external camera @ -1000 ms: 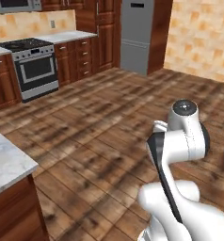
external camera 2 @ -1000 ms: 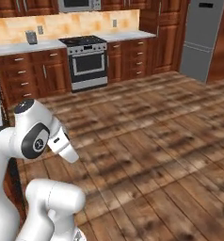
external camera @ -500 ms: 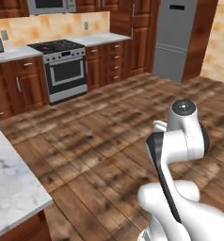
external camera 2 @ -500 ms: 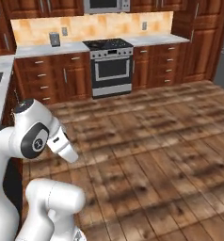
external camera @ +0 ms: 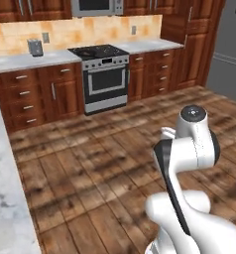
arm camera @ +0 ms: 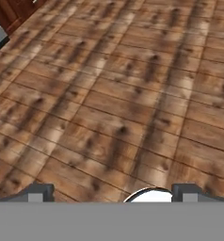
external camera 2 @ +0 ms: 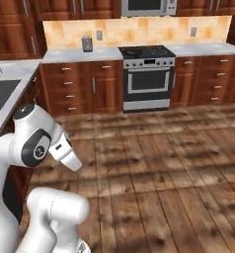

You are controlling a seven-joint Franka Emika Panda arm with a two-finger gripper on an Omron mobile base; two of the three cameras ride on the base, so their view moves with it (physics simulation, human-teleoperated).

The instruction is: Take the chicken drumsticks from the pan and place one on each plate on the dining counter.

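Observation:
In the hand view my gripper [arm camera: 113, 193] is open, its two dark fingertips [arm camera: 38, 192] far apart with nothing between them, pointing down at bare wooden floor. The black stovetop [external camera: 99, 51] [external camera 2: 146, 51] stands far ahead against the back wall. A dark round shape [external camera 2: 132, 51] on its left side may be the pan, but it is too small to tell. The chicken drumsticks and the plates are out of view. My arm is folded up close to the base, well short of the stove.
A steel oven [external camera: 105, 79] [external camera 2: 146, 79] sits under the stovetop, flanked by wood drawer cabinets. A marble counter [external camera: 3, 198] with a dark sink [external camera 2: 1, 94] runs along my left. A grey fridge [external camera: 229, 44] stands at the right. Wide wooden floor lies ahead.
The whole picture has shifted: the base has turned, so the stove has slid from the left towards the middle and looms larger. The arm keeps its folded pose.

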